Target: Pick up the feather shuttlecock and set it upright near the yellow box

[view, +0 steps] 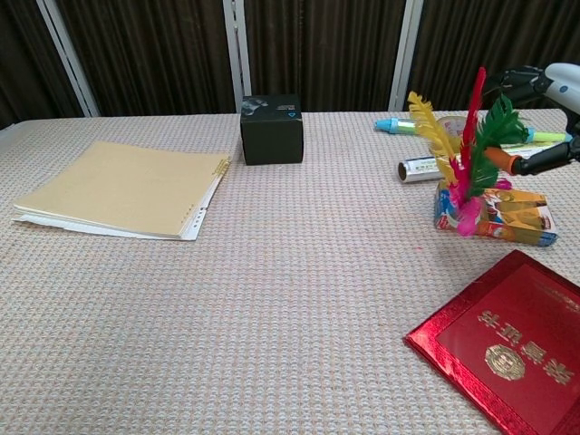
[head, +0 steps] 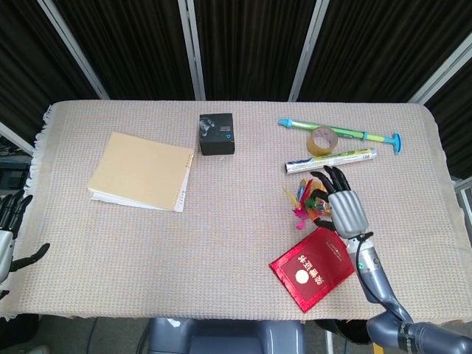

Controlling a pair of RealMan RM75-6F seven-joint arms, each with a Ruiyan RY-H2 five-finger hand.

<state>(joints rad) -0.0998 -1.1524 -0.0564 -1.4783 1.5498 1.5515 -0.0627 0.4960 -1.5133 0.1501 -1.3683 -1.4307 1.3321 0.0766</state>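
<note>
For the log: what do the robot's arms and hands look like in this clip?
The right hand has a silver-grey metallic back with black fingers. Its wrist shows a small green light on a grey-blue, smoothly rounded jointed arm. The left hand at the table's edge also has black fingers and a pale grey body. No sleeves; a loose black cable runs along the right wrist.

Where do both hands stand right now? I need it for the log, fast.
Left hand: holds nothing, fingers apart, at the table's left edge.
Right hand: at the feather shuttlecock, gripping it.
</note>
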